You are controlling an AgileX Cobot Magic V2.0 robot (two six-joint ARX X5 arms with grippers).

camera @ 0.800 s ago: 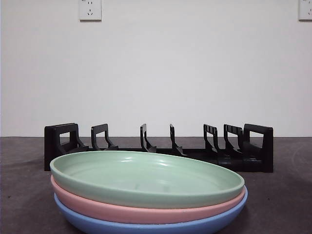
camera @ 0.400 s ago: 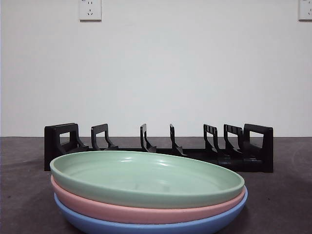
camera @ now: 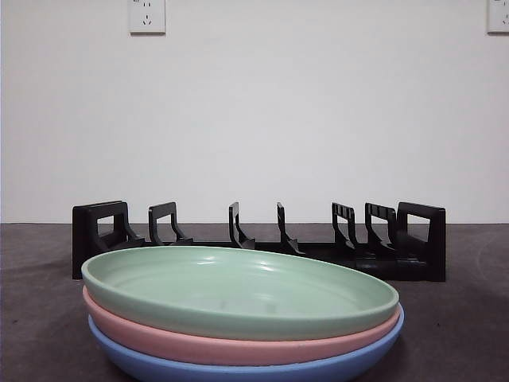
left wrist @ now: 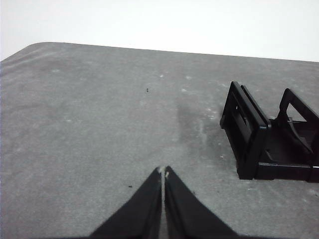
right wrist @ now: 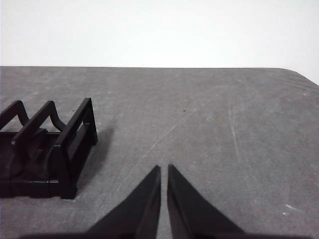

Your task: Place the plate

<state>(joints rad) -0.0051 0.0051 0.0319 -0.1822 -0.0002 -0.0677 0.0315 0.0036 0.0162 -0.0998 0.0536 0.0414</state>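
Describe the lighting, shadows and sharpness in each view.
Front view: even, soft light; faint sheen on the green plate, the dish rack behind it sharp against the bright wall. Left wrist view: the rack casts a soft shadow on the grey table; the left end effector looks slightly blurred. Right wrist view: washed-out white background, soft shadow beside the rack.

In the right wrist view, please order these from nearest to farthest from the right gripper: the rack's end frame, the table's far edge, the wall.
1. rack's end frame: on the table, off to one side of the right gripper.
2. table's far edge: well ahead.
3. wall: behind that edge.
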